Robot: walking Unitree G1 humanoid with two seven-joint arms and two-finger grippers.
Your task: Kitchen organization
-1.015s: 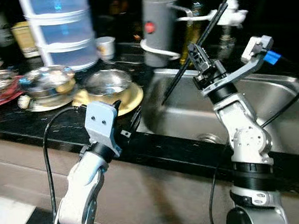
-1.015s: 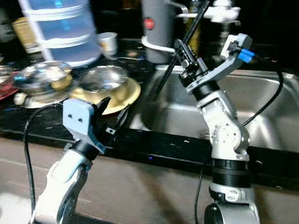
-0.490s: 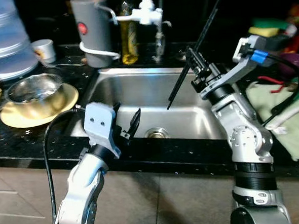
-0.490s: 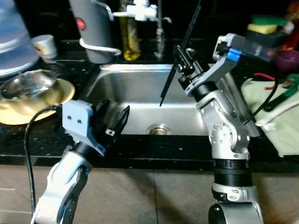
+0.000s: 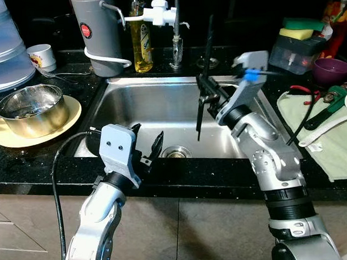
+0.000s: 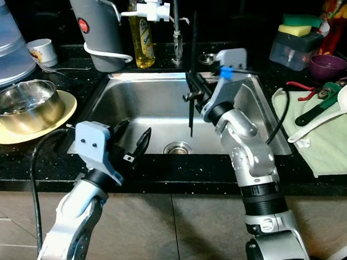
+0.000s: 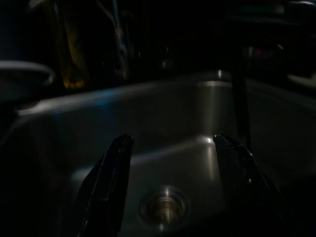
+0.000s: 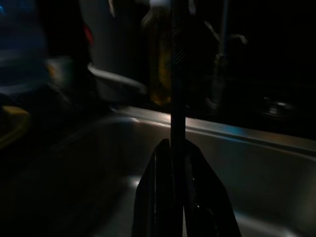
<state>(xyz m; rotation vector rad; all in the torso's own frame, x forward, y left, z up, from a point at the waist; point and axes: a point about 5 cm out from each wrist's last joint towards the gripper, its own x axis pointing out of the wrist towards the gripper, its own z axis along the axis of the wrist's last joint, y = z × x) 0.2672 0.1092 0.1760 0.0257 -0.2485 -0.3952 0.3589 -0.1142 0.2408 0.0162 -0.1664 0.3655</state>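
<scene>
Right hand (image 5: pixel 206 100) pinches an upright black stick (image 5: pixel 205 69) over the sink (image 5: pixel 142 102); left hand (image 5: pixel 148 144) spread at its front rim

Sink basin (image 5: pixel 143 111): open floor around the drain (image 5: pixel 175 153); access from the front edge is partly taken by the left gripper (image 5: pixel 149 144), fingers spread, at the near rim. Above mid-basin, the right gripper (image 5: pixel 205 98) is clamped on a long black stick (image 5: pixel 204 75) standing nearly upright, blocking the centre. Back rim obstructed by tap (image 5: pixel 173 24), yellow bottle (image 5: pixel 139 35) and grey canister (image 5: pixel 98 31). Left counter occupied by steel bowl (image 5: pixel 31 109) on yellow plate (image 5: pixel 12 135). Right counter crowded: cloth (image 5: pixel 333 144), wrench (image 5: pixel 324 106), white ladle (image 5: pixel 338 117).
</scene>
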